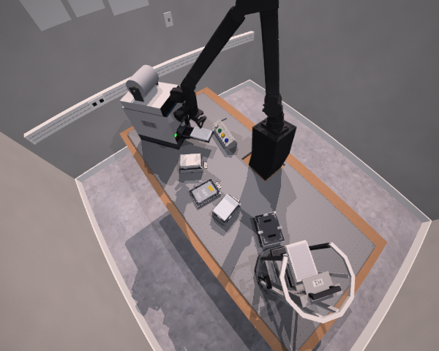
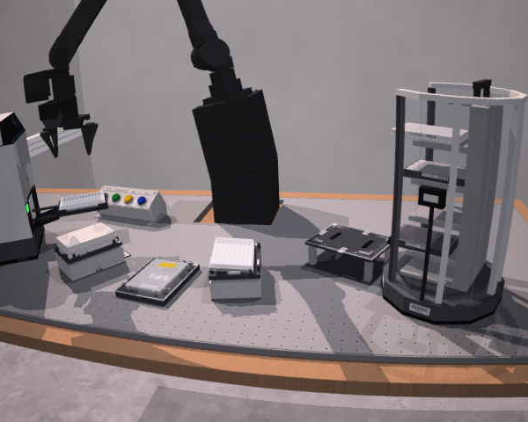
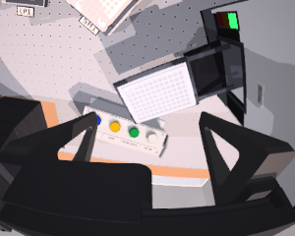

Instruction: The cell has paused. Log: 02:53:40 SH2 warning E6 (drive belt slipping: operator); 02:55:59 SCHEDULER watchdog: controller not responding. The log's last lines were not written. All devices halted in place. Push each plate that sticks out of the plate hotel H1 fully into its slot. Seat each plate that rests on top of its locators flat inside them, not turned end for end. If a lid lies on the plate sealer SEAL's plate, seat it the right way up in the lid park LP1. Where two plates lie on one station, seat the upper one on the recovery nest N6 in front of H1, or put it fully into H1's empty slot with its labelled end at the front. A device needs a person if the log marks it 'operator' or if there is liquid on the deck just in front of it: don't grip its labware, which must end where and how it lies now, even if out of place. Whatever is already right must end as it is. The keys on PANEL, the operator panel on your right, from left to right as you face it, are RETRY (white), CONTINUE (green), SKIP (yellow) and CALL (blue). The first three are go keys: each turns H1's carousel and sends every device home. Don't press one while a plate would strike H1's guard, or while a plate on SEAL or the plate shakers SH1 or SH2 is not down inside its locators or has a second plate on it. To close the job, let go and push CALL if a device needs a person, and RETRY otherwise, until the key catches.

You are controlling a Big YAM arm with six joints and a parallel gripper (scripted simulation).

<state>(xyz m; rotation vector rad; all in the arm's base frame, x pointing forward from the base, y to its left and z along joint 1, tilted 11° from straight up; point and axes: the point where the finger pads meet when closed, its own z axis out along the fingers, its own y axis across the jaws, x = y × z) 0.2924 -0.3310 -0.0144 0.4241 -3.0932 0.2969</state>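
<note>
My gripper (image 1: 189,123) (image 2: 70,146) (image 3: 147,117) is open and empty. It hangs well above the white well plate (image 1: 201,133) (image 2: 81,200) (image 3: 157,92) on the carrier of the plate sealer SEAL (image 1: 148,113) (image 2: 0,181). The wells show; no lid lies on this plate. PANEL (image 1: 225,134) (image 2: 132,204) (image 3: 124,133) stands just beside it. A lid lies in the lid park LP1 (image 1: 204,192) (image 2: 157,277). Two shakers each carry a white plate, the left one (image 1: 190,161) (image 2: 85,238) and the right one (image 1: 225,208) (image 2: 233,254). The left one looks slightly tilted.
The black recovery nest N6 (image 1: 268,228) (image 2: 348,240) holds nothing, in front of the plate hotel H1 (image 1: 319,300) (image 2: 455,204). H1's top plate (image 1: 301,260) (image 2: 426,131) appears to jut forwards. The arm's black base (image 1: 271,147) (image 2: 239,158) stands behind the stations.
</note>
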